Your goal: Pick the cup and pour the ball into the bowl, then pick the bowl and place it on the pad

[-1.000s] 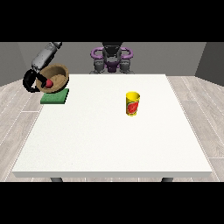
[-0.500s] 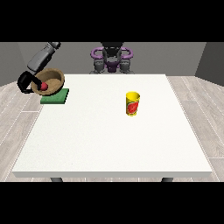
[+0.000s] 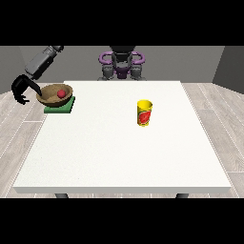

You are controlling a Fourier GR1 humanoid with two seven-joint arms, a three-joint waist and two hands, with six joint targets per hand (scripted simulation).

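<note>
Yellow cup (image 3: 144,113) upright — red label, writing unreadable.

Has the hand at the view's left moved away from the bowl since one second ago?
Yes. The hand has moved towards the view's left, off the bowl, which sits on the green pad at the table's far left corner.

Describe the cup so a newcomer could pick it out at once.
Start at the white table and look right of its middle. The cup stands there upright and alone, far from the bowl on the green pad at the far left corner. It is yellow with a red mark.
</note>
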